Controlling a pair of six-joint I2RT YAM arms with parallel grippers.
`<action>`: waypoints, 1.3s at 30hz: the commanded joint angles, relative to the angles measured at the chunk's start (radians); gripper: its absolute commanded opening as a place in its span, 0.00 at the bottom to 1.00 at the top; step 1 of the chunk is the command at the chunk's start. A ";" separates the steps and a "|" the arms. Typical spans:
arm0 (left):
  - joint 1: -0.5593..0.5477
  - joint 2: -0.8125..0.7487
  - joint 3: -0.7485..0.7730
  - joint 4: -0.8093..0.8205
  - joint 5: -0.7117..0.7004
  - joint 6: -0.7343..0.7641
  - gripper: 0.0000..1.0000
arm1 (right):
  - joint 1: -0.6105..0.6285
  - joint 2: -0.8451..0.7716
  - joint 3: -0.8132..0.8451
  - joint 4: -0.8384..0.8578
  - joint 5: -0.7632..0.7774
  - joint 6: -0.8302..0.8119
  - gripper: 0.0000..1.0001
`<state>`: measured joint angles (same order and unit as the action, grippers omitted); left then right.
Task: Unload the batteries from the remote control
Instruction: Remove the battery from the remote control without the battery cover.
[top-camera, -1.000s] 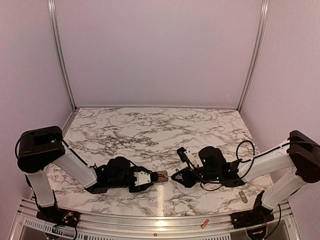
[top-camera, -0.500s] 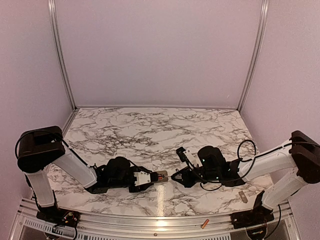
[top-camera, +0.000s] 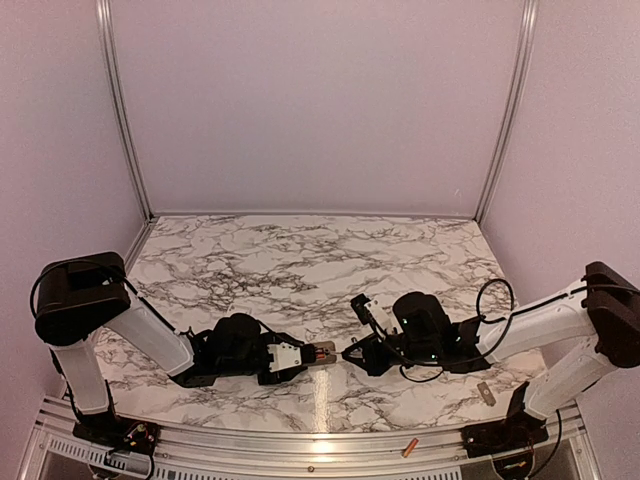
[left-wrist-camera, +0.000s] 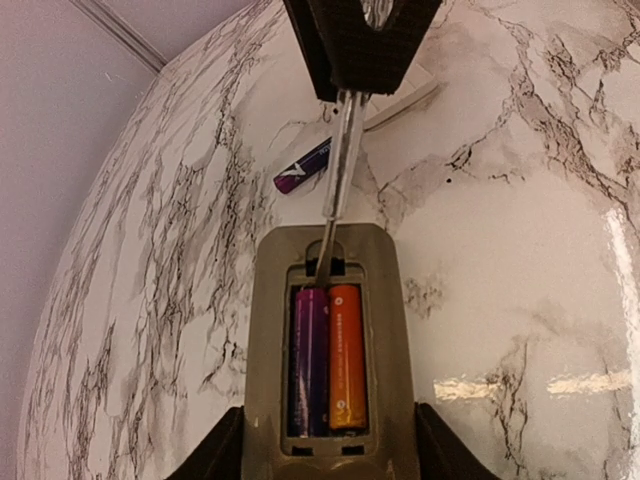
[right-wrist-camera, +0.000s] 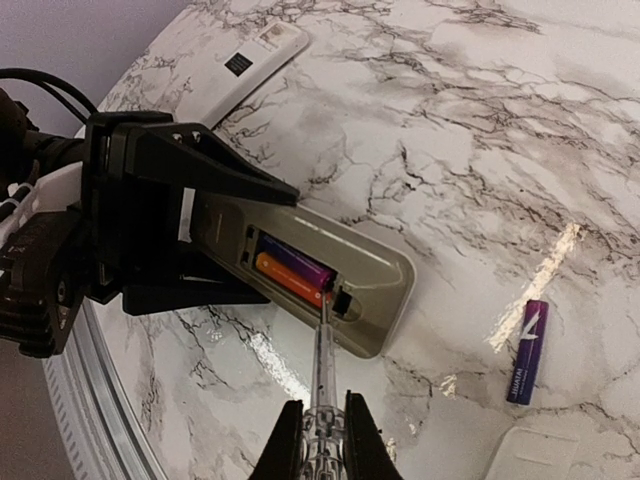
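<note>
Marble, white with grey veins and a glossy shine, forms the table (top-camera: 300, 260) I'm working over. My left gripper (left-wrist-camera: 328, 462) is clamped across the width of the remote (left-wrist-camera: 385, 330), a dull beige plastic slab with rounded corners. It is held back-up at mid-table, towards the near edge.

The remote's rectangular bay is uncovered, and two batteries lie in it side by side: a purple cell (left-wrist-camera: 309, 360) and an orange cell (left-wrist-camera: 345, 355), both smooth cylinders. Their print is too small for me to read.

My right gripper (right-wrist-camera: 322, 445) pinches the clear handle of a screwdriver (right-wrist-camera: 322, 350). Its thin steel shaft reaches the notch at the bay's end, by the purple cell's tip.

A loose purple cell (right-wrist-camera: 527, 350) lies on the marble near the remote's end without touching it; I can't make out its white lettering. Close by rests a flat white cover (left-wrist-camera: 405, 95). A white remote (right-wrist-camera: 250, 62) with a dark square patch lies well apart.

Marble runs far of both arms to the back wall. An aluminium rail (top-camera: 250, 440) bounds the near edge, and a stray orange cell (top-camera: 409, 447) lies on it.
</note>
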<state>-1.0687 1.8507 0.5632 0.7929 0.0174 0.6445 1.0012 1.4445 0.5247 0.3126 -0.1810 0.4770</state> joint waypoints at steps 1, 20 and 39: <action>-0.014 0.025 0.029 0.074 0.027 0.013 0.00 | 0.095 -0.043 0.093 0.177 -0.261 -0.017 0.00; -0.014 0.040 0.033 0.077 0.019 0.017 0.00 | 0.117 -0.064 0.104 0.166 -0.245 -0.016 0.00; -0.014 0.066 0.047 0.060 0.008 0.025 0.00 | 0.129 -0.120 0.112 0.155 -0.222 -0.003 0.00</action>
<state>-1.0706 1.8740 0.5636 0.8356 0.0261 0.6628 1.0386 1.3872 0.5270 0.2501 -0.1280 0.4786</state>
